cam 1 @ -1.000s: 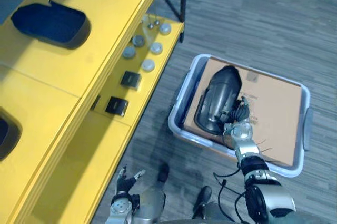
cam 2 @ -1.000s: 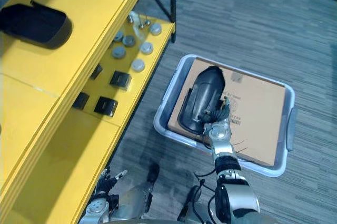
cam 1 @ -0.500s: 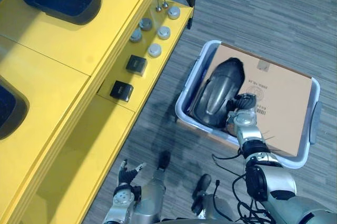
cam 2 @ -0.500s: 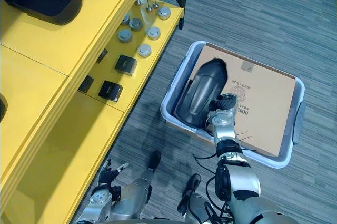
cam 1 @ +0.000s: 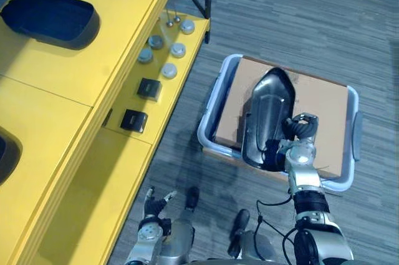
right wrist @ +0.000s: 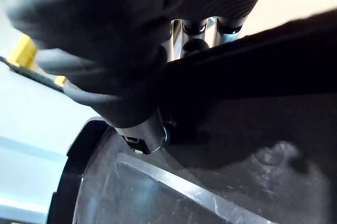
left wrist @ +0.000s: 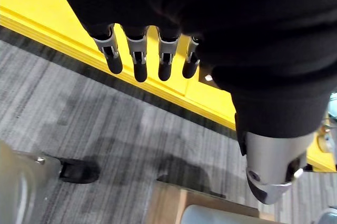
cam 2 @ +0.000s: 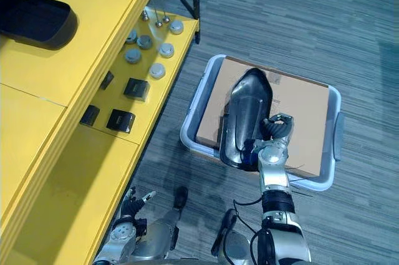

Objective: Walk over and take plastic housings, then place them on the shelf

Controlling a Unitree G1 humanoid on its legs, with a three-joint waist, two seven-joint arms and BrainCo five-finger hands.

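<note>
Grey striped carpet covers the floor, and along its left side runs the yellow shelf (cam 1: 75,84). On its top level lies a dark housing (cam 1: 53,19), open side up. On the lower level, nearer the floor, stand a cluster of round caps (cam 1: 168,70) and two black blocks (cam 1: 149,88). Low down beside the shelf's edge hangs the left hand (cam 1: 149,212), its fingers (left wrist: 139,63) straight and loose, holding nothing.

To the right of it a pale bin (cam 1: 211,115) sits on the carpet, lined with a cardboard sheet (cam 1: 324,106). Over the cardboard lies a black housing (cam 1: 268,112), long and glossy, its near end overlapping the bin's near rim. At that end the right hand (cam 1: 300,140) is clamped on the housing's edge. The right wrist view shows its fingers (right wrist: 195,29) curled over the rim, with the thumb on the other side of the shell. Whether the housing has left the cardboard cannot be told.

The step in hand appears to be the take, with the grip made and the carry not yet begun. The next move probably calls for raising the shell clear of the bin wall, then turning left towards the shelf and setting it on a bare stretch near the dark housing. Held at one end only, the long shell may swing, so the free left hand could steady its far end.
</note>
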